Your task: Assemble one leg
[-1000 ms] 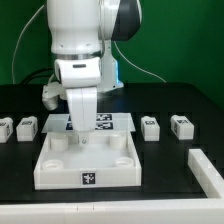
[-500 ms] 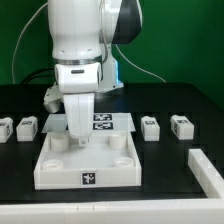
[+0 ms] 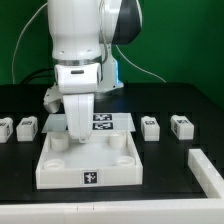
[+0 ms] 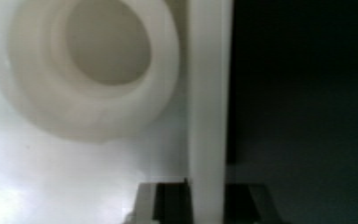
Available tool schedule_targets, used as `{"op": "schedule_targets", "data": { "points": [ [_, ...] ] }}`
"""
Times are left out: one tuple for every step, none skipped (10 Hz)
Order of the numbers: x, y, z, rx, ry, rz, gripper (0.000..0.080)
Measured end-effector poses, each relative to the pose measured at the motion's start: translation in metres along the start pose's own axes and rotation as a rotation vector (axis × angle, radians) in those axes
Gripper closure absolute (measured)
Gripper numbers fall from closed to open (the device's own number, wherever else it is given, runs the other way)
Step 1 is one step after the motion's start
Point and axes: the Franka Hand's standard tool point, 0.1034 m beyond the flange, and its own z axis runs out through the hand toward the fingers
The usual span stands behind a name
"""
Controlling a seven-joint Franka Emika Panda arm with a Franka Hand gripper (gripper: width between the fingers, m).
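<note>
Four legs stand on the black table, two at the exterior view's left (image 3: 5, 127) (image 3: 27, 126) and two at its right (image 3: 150, 126) (image 3: 181, 125). None is held. The large white tray-like piece (image 3: 60, 178) lies in the middle. My gripper (image 3: 76, 133) is down at the middle of its far wall. In the wrist view the fingers (image 4: 167, 205) stand close on either side of the piece's thin white wall (image 4: 208, 100), by a round socket (image 4: 105, 50). The gripper (image 4: 208, 205) looks shut on that wall.
The marker board (image 3: 115, 121) lies just behind the tray-like piece, partly hidden by the arm. A white bar-shaped fixture (image 3: 208, 170) lies at the exterior view's front right. A green wall is behind the table.
The gripper has dropped a little at the middle of the tray-like piece's far wall. It has held still over the last half second.
</note>
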Motion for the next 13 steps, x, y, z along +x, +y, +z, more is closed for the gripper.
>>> {"op": "schedule_targets", "data": {
  "points": [
    [0.000, 0.000, 0.000, 0.000, 0.000, 0.000, 0.0742],
    [0.000, 0.000, 0.000, 0.000, 0.000, 0.000, 0.0742],
    [0.003, 0.001, 0.000, 0.001, 0.001, 0.016, 0.0742],
    [0.016, 0.006, 0.000, -0.002, 0.006, 0.033, 0.0742],
    [0.029, 0.011, 0.001, -0.006, 0.011, 0.020, 0.0742],
    [0.038, 0.016, 0.001, -0.012, 0.016, 0.014, 0.0741],
    [0.046, 0.022, 0.001, -0.015, 0.021, 0.013, 0.0741],
    [0.056, 0.030, 0.001, -0.016, 0.026, 0.002, 0.0741],
    [0.064, 0.037, 0.000, -0.022, 0.031, -0.003, 0.0741],
    [0.071, 0.045, 0.000, -0.018, 0.035, -0.010, 0.0741],
    [0.078, 0.057, 0.000, -0.020, 0.039, -0.011, 0.0741],
    [0.084, 0.065, 0.000, -0.023, 0.042, -0.004, 0.0741],
    [0.088, 0.069, 0.000, -0.024, 0.043, 0.002, 0.0741]
  ]
}}
